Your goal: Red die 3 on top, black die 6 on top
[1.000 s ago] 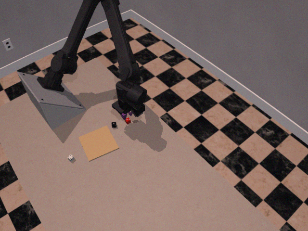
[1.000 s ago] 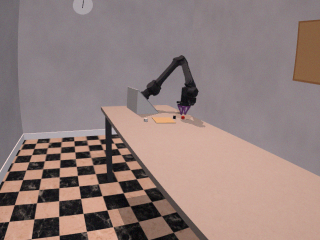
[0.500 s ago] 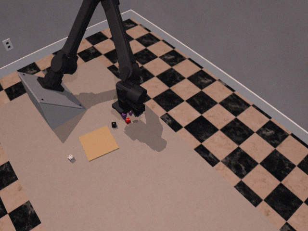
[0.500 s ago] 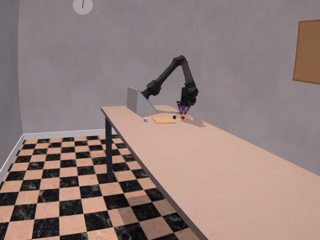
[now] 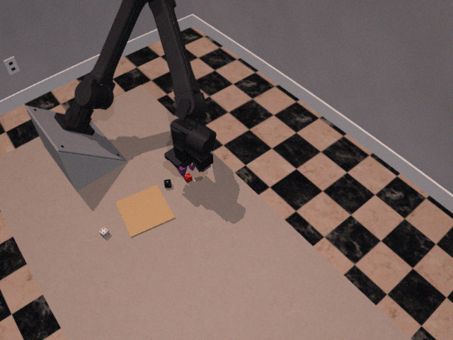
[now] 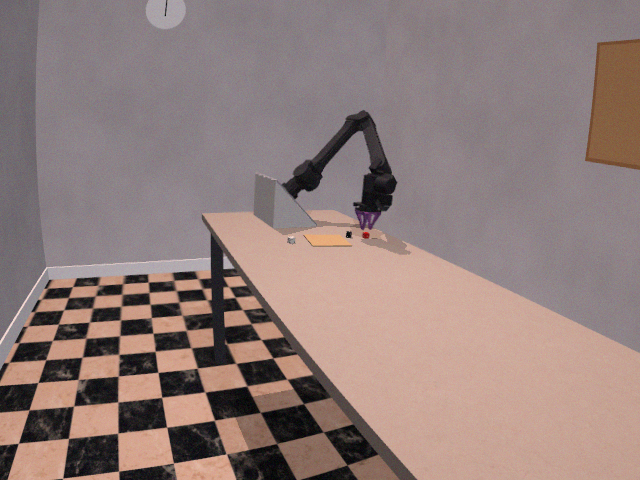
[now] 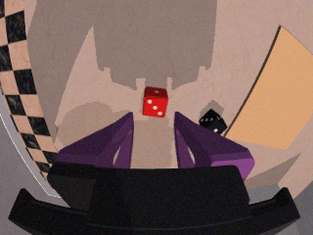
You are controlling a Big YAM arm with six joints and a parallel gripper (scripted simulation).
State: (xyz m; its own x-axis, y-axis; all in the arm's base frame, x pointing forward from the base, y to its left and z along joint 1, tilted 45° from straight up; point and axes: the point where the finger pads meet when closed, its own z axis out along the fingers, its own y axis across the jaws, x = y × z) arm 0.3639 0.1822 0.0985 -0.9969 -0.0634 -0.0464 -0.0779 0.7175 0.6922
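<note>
Your pincer [image 5: 187, 169] [image 6: 367, 228] [image 7: 154, 118] stands partly open with nothing between its fingers, just above the red die [image 5: 187, 178] [image 6: 366, 235] [image 7: 156, 103], which lies on the counter [image 5: 204, 263] [image 6: 413, 320] [image 7: 254, 39] beside the black die [image 5: 167, 183] [image 6: 348, 234] [image 7: 212, 121], off the mat [image 5: 145, 211] [image 6: 327, 240] [image 7: 276, 93].

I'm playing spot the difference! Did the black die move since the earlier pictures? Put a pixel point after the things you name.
No. The black die [image 5: 167, 183] [image 6: 348, 234] [image 7: 212, 121] sits in the same spot, just off the same corner of the mat [image 5: 145, 211] [image 6: 327, 240] [image 7: 274, 98].
</note>
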